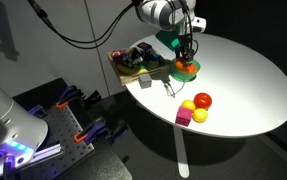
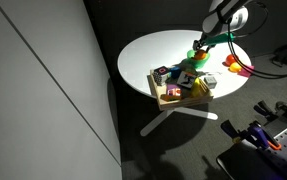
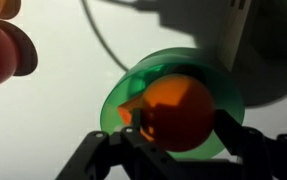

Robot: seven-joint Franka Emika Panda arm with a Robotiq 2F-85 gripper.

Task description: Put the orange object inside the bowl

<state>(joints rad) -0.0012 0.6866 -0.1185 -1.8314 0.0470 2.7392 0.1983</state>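
The orange object (image 3: 178, 110) is a round orange ball between my gripper's (image 3: 180, 135) two black fingers. The fingers are shut on its sides. It hangs right over the green bowl (image 3: 218, 80), low within the rim; I cannot tell if it touches the bottom. In both exterior views the gripper (image 1: 186, 57) (image 2: 205, 46) points straight down onto the bowl (image 1: 187, 71) (image 2: 200, 60) near the middle of the round white table. The orange object (image 1: 185, 65) shows as a small orange spot at the fingertips.
A red ball (image 1: 202, 100), yellow fruits (image 1: 200, 114) and a pink block (image 1: 183, 118) lie near the table's edge; the fruits also show in the wrist view (image 3: 3, 50). A tan basket of mixed toys (image 1: 133, 58) (image 2: 181, 92) stands beside the bowl. The white table (image 1: 243, 80) drops off all round.
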